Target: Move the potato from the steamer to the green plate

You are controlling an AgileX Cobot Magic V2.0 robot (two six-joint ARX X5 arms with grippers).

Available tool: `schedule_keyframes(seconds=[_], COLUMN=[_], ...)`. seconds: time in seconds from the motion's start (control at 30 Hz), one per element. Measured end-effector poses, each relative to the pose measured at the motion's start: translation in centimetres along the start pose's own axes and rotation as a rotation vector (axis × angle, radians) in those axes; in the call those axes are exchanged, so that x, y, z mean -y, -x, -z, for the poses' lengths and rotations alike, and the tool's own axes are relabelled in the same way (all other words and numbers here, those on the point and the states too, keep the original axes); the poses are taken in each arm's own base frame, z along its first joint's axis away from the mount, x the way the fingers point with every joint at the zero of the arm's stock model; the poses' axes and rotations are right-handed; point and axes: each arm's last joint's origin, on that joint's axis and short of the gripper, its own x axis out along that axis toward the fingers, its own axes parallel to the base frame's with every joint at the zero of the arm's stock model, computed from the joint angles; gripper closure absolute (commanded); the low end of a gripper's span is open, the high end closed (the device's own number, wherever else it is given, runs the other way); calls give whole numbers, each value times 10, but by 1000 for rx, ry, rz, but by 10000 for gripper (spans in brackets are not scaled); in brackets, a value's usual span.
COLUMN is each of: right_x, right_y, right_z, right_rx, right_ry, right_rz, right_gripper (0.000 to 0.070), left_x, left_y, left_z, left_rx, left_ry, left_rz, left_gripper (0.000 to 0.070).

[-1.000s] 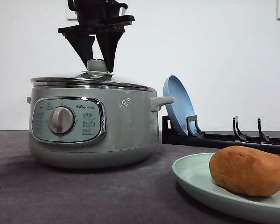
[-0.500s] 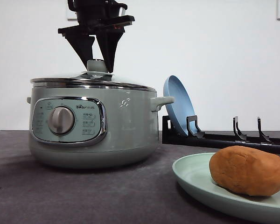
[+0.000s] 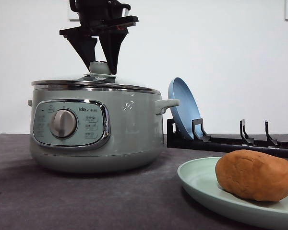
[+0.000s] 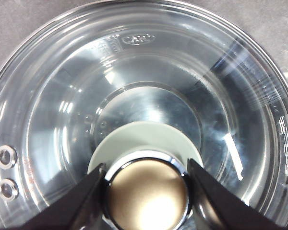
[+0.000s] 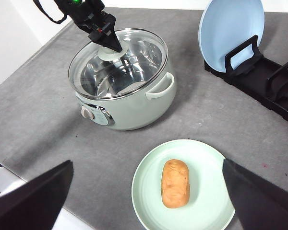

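The orange-brown potato lies on the green plate at the front right of the table. To the left stands the sage-green steamer, its glass lid seated on it. My left gripper hangs straight over the pot, and its black fingers press both sides of the lid knob. My right gripper is high above the plate, open wide and holding nothing. Through the glass the pot's inside looks bare and shiny.
A blue plate leans in a black dish rack at the back right. Grey tabletop stretches between pot and green plate; its near-left edge shows in the right wrist view.
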Motion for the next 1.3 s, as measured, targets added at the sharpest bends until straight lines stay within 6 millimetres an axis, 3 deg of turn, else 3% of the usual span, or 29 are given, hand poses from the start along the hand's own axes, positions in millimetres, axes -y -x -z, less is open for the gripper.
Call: schedule_keyframes(seconds=[0.6, 0.67, 0.87, 0.97, 1.2, 1.3], right_x=[0, 0, 0, 0, 0, 0], right_y=[0, 0, 0, 0, 0, 0], right_z=[0, 0, 0, 0, 0, 0], right_rx=[-2, -2, -2, -2, -2, -2], right_ry=[0, 0, 0, 0, -1, 0], right_rz=[1, 1, 0, 0, 1, 1], right_gripper=[70, 70, 70, 70, 70, 70], left_x=[-5, -5, -5, -5, -5, -6], left_y=[-2, -2, -2, -2, 0, 15], left_z=[1, 1, 1, 1, 1, 5], left_rx=[-13, -14, -19, -15, -13, 15], left_ry=[4, 4, 12, 16, 19, 19], left_rz=[20, 20, 16, 15, 15, 16], left_gripper=[662, 598, 189, 21, 0, 0])
